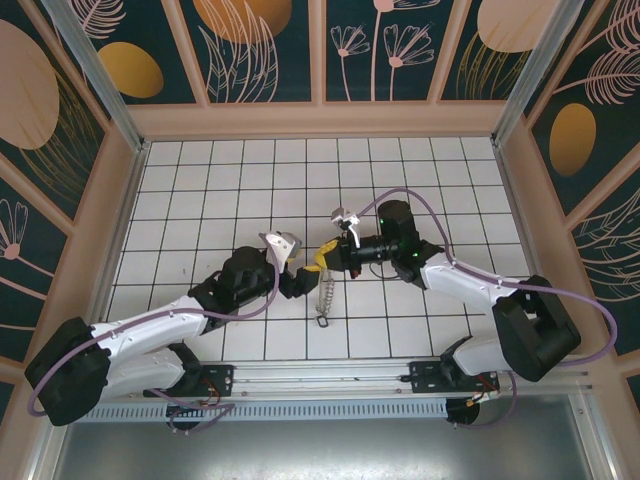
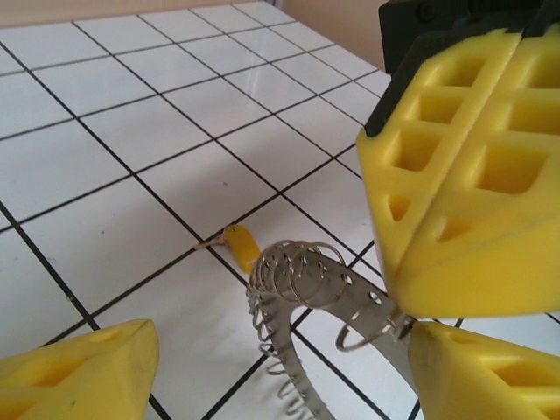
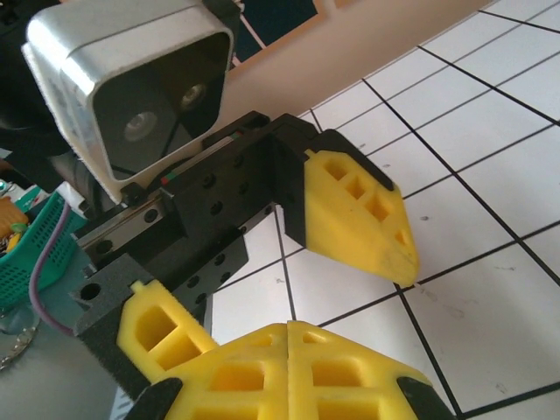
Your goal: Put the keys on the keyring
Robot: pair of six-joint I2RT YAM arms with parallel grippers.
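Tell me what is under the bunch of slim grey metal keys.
White tiled tabletop, with a small yellow-orange piece just past them. The tile directly beneath the keys is hidden.

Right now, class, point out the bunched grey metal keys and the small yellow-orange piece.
bunched grey metal keys [image 2: 299, 269]: left wrist view, top of the arch.
small yellow-orange piece [image 2: 242, 247]: left wrist view, its middle.

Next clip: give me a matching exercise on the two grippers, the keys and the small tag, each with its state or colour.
Things:
1 left gripper
2 right gripper
3 keys
4 small tag

States or colours:
a grey metal, fanned out
b yellow-orange
c open
d shut on the keys

Pairs: 1-c, 2-d, 3-a, 4-b
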